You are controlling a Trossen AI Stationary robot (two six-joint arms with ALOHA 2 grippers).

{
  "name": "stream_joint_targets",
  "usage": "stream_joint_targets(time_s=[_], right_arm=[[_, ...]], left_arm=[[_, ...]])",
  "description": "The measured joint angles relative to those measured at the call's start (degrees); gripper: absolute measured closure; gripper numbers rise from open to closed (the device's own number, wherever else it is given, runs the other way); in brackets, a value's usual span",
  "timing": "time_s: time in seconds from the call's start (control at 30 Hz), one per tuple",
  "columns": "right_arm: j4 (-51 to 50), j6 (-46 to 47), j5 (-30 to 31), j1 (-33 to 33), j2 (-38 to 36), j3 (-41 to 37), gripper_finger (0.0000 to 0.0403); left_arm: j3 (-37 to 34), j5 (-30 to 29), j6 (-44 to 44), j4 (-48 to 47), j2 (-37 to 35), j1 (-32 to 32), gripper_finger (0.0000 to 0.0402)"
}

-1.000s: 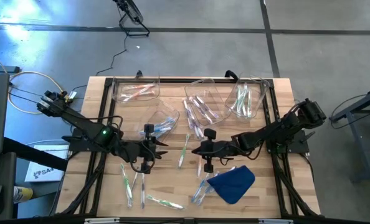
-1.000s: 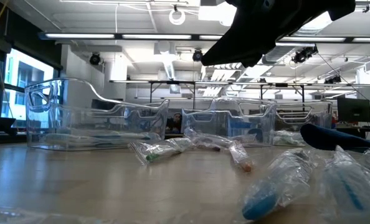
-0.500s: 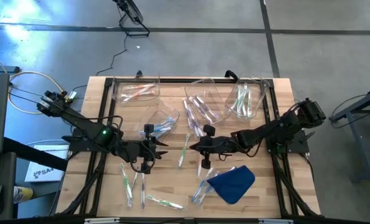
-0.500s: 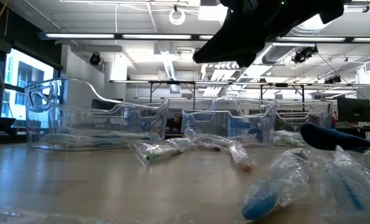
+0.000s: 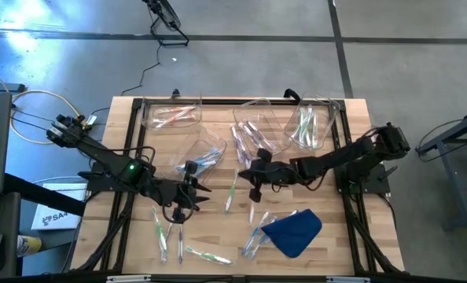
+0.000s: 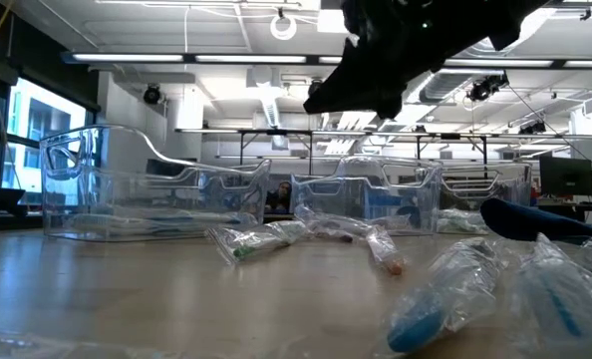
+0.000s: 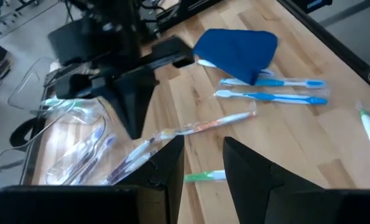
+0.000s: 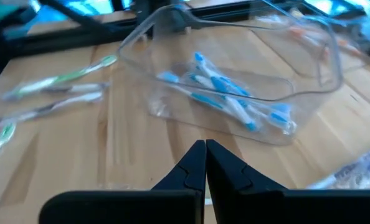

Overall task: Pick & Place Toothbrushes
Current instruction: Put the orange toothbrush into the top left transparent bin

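Right gripper (image 5: 251, 174) (clenched, empty) hovers beside the blue-toothbrush bin (image 8: 235, 81); left gripper (image 5: 188, 187) parted, nearby.

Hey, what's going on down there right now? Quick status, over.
Right gripper shut, empty, mid-table near the bin of blue toothbrushes. Left gripper part open, empty. Loose toothbrushes on table; blue cloth covers some. Over.

Four bins (image 5: 253, 130) line the surface's (image 5: 131, 244) far side — loose toothbrushes (image 5: 232, 191) lie between my arms, the cloth (image 5: 295, 231) near my right.
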Motion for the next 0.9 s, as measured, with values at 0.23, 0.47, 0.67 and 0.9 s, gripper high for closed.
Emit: stream_joint_targets(time_s=[0.23, 0.47, 0.67, 0.9], right_arm=[[0.8, 4.3, -0.1, -3.7, 0.0, 0.0, 0.0399], [2.6, -2.2, -0.2, -5.5, 0.0, 0.0, 0.0399], [2.8, -3.8, -1.3, -5.3, 0.0, 0.0, 0.0399], [4.6, -3.8, -14.1, -4.6, 0.0, 0.0, 0.0399]], left_arm=[[0.4, -0.7, 0.6, 1.7, 0.0, 0.0, 0.0295], [1.3, -1.3, 4.6, 2.8, -0.1, 0.0, 0.0295], [1.3, -1.3, 6.5, 2.8, -0.1, 0.0, 0.0295], [1.3, -4.9, 4.5, 3.7, -0.1, 0.0, 0.0295]])
